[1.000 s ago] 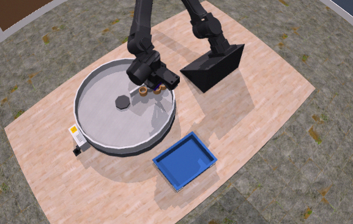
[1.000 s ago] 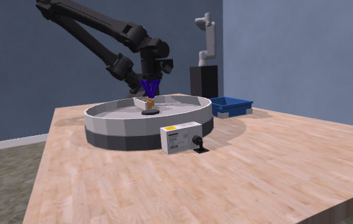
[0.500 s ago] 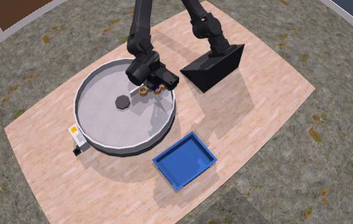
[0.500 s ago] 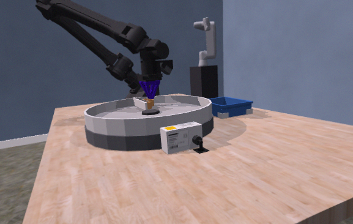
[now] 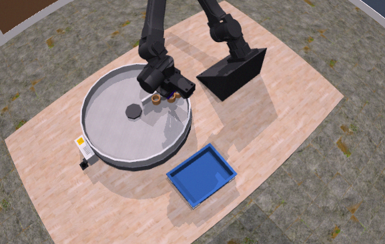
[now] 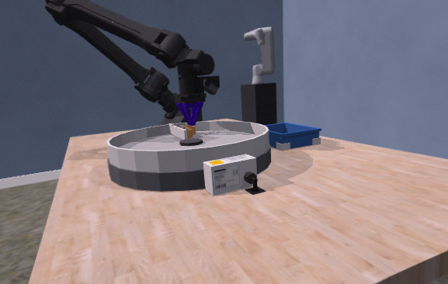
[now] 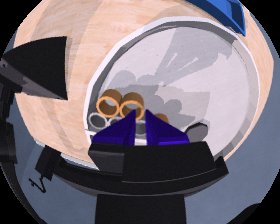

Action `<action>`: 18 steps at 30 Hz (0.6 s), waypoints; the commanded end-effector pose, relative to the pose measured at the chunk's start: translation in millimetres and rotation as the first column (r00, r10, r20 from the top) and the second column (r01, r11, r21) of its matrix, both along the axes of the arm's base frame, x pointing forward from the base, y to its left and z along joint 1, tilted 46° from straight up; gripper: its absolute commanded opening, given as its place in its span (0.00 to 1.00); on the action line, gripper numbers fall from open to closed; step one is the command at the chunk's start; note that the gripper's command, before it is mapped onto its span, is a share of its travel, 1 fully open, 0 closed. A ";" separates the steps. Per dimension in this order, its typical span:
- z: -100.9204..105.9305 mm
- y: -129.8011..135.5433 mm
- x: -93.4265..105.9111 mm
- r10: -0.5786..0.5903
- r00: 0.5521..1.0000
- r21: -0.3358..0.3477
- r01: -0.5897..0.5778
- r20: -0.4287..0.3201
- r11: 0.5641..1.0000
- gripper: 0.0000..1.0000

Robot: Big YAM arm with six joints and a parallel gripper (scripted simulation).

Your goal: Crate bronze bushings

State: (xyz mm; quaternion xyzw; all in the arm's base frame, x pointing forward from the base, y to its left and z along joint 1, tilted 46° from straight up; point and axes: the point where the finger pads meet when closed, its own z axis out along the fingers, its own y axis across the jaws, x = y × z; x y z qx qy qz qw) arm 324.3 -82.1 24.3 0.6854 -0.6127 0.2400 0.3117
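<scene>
So we've got a wooden surface [image 5: 275, 110] sitting on a mossy stone floor, blue-grey walls behind it, and a white arm on a black pedestal [image 6: 258, 102] moving about in the back corner.

Biggest thing on the surface is the turning table [image 5: 90, 100], a round grey tray with a raised rim and a dark hub [image 5: 133, 111] in the middle. A white control box [image 6: 229, 173] sits against its near side. The blue crate [image 5: 179, 175] is just off the rim, and as far as we can see there's nothing in it yet, so by our reckoning none of the drop-offs have happened.

The black arm reaches down over the far side of the tray, right next to a white divider bar [image 6: 178, 129]. The bushings are bunched there: one bronze bushing [image 5: 156, 99] stands free beside the arm, a second bronze bushing [image 5: 171, 97] is right under the wrist, and the wrist camera shows a steel bushing [image 7: 99, 120] next to the bronze ones.

The gripper [image 6: 191, 123] has its purple fingers pinched nearly together, low over that cluster. The second bronze one lies just beyond their tips, so it's not held yet.

Still to do, we'd guess: grip, lift, carry to the crate, release, then come back for the rest.
</scene>
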 end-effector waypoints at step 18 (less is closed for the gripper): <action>6.7 -9.7 23.0 0.002 0.998 0.007 -0.002 0.063 1.000 0.13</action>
